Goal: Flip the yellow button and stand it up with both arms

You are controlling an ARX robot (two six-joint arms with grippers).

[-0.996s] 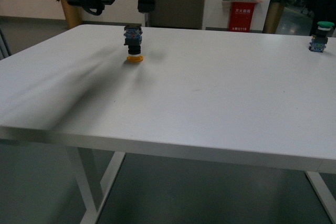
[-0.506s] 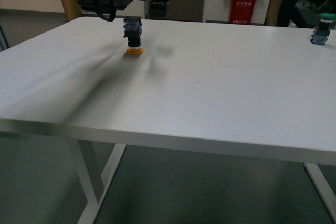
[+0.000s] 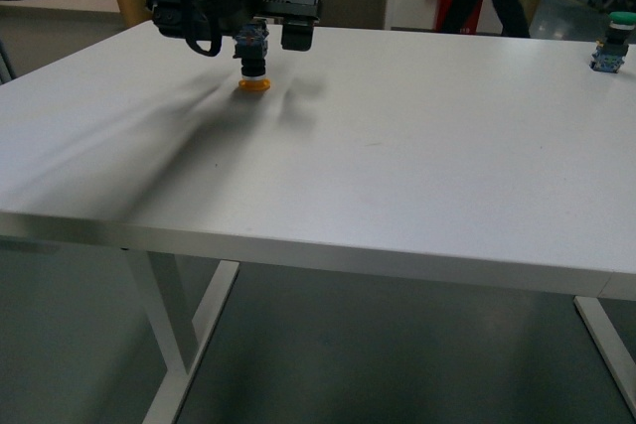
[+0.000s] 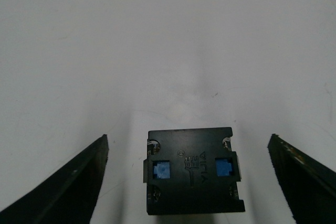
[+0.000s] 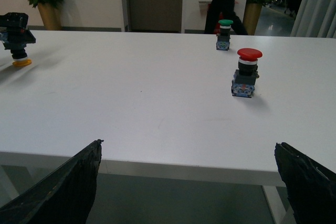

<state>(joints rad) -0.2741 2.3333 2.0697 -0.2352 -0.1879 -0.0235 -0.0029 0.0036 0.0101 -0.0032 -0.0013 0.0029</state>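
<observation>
Upper left, the yellow button stands cap-down on the smooth white table, square block up, between the wide, untouching jaws of the left gripper. The right gripper gapes, empty.

yellow button, upside down on its cap, dark block upward

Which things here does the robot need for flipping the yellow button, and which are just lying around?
Needed: yellow button, standing cap-down; left gripper, open on either side of it; right gripper, open.

Just lying about: green button; red button; both upright on the white table.
</observation>
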